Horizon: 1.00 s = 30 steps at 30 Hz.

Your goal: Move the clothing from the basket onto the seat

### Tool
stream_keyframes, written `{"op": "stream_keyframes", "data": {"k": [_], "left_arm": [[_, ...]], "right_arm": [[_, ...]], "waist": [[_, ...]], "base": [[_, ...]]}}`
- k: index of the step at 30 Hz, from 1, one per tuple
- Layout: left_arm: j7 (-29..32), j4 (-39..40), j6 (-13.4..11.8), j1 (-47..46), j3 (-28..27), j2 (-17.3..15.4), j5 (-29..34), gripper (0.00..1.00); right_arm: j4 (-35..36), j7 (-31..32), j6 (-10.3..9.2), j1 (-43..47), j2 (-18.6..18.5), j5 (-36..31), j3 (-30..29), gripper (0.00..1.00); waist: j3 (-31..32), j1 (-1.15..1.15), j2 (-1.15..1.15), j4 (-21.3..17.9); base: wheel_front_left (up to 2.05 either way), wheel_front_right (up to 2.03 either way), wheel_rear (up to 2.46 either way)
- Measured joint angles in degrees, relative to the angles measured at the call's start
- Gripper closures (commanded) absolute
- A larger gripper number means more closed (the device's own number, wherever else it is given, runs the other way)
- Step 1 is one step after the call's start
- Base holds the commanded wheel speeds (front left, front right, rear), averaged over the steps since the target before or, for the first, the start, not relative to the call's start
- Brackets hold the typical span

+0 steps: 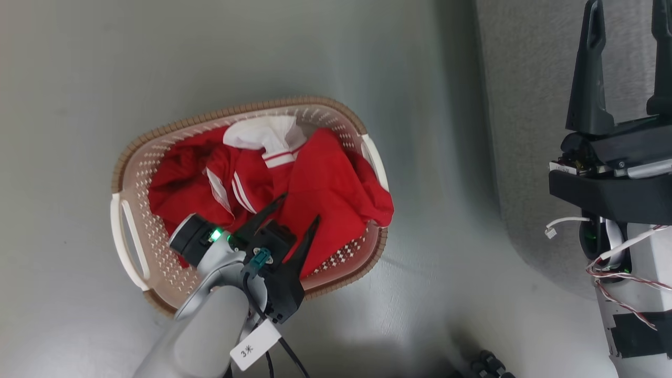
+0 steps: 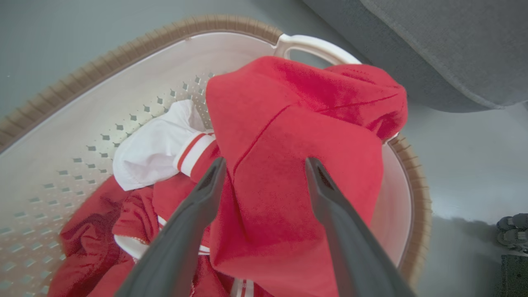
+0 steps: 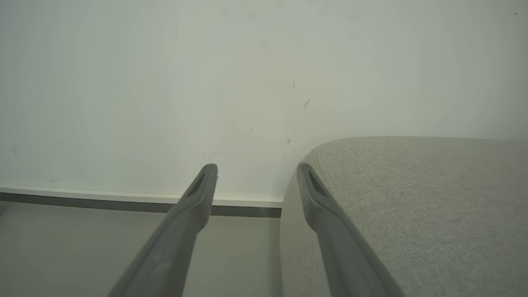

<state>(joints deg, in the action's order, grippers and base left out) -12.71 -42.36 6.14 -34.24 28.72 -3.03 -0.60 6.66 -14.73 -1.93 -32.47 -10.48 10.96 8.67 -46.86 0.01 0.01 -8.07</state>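
**While the clothing lies in the basket, both grippers stand wide and empty**

Where the basket (image 1: pixel 210 116) stands on the pale grey floor (image 1: pixel 131 63), open floor surrounds its brown rim on every side seen. A strip of bare floor separates it from the seat (image 1: pixel 525 105) on the robot's right. The seat's rounded corner faces the basket, near but apart.

The clothing (image 1: pixel 325 184) lies heaped inside the basket. It is red with white stripes, with a white panel toward the far wall. One red fold spills over the rim just beside the white handle (image 1: pixel 375 160) on the seat side.

Left gripper (image 2: pixel 266 161): fingers spread wide, holding nothing, poised over the red heap at the basket's near side. Whether the tips touch the cloth cannot be told.

Right gripper (image 3: pixel 256 166): fingers equally wide, holding nothing, raised at the seat's edge. It points toward a plain pale wall (image 3: pixel 165 82) with a white skirting board (image 3: pixel 103 194).

Writing: a white tag (image 1: pixel 254 344) hangs at the left arm's cable. It is marked "3", followed by one handwritten character that cannot be read with certainty.
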Motion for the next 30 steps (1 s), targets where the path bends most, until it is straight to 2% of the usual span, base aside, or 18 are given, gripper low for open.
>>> {"op": "stream_keyframes", "data": {"k": [12,17,18,19,20,21,22,23,30], "left_arm": [[0.00,-5.03,0.44,-4.54,2.33,0.15,-0.21,0.00],[0.09,-6.32,0.44,-5.82,3.74,0.29,-2.15,0.00],[0.27,-6.62,0.45,-6.02,3.94,0.29,-2.50,0.19],[0.44,-6.99,0.44,-6.25,4.20,0.29,-2.79,0.19],[0.46,-7.25,0.44,-6.44,4.47,0.29,-3.00,0.51],[0.52,-7.45,0.44,-6.57,4.74,0.29,-3.27,0.65],[0.53,-7.64,0.44,-6.69,5.02,0.30,-3.36,0.90],[0.59,-7.78,0.44,-6.84,5.28,0.29,-3.37,1.00],[0.16,-7.91,0.44,-7.88,6.92,0.30,-6.19,1.00]], "right_arm": [[-0.52,0.00,0.77,-1.33,0.37,-0.41,-0.25,0.00],[-1.01,0.00,0.92,-1.79,0.78,-0.60,-0.22,0.00],[-1.04,0.00,0.93,-1.84,0.79,-0.63,-0.22,0.00],[-1.16,-0.01,0.94,-1.91,0.81,-0.73,-0.22,0.00],[-1.33,0.00,1.01,-1.94,0.83,-0.80,-0.22,0.00],[-1.42,-0.01,1.02,-1.94,0.88,-0.87,-0.23,0.00],[-1.49,0.00,1.14,-1.94,0.90,-0.92,-0.24,0.00],[-1.54,-0.01,1.30,-1.95,0.91,-0.92,-0.25,0.00],[-3.26,0.00,1.52,-2.05,1.20,-1.02,-0.32,0.00]], "waist": [[-5.28,-0.01,0.00,-0.10],[-6.50,-0.01,0.00,-0.25],[-6.67,0.00,0.00,-0.30],[-6.81,0.00,0.00,-0.36],[-6.89,0.00,0.00,-0.43],[-6.95,0.00,0.00,-0.50],[-6.99,-0.01,0.00,-0.54],[-7.03,0.00,0.00,-0.56],[-6.55,-0.01,-0.01,-0.33]], "base": [[0.00,0.00,0.00],[0.00,0.00,0.00],[0.00,0.00,0.00],[0.00,0.00,0.00],[0.00,0.00,0.00],[0.00,0.00,0.00],[0.00,0.00,0.00],[0.00,0.00,0.00],[0.00,0.00,0.00]]}}
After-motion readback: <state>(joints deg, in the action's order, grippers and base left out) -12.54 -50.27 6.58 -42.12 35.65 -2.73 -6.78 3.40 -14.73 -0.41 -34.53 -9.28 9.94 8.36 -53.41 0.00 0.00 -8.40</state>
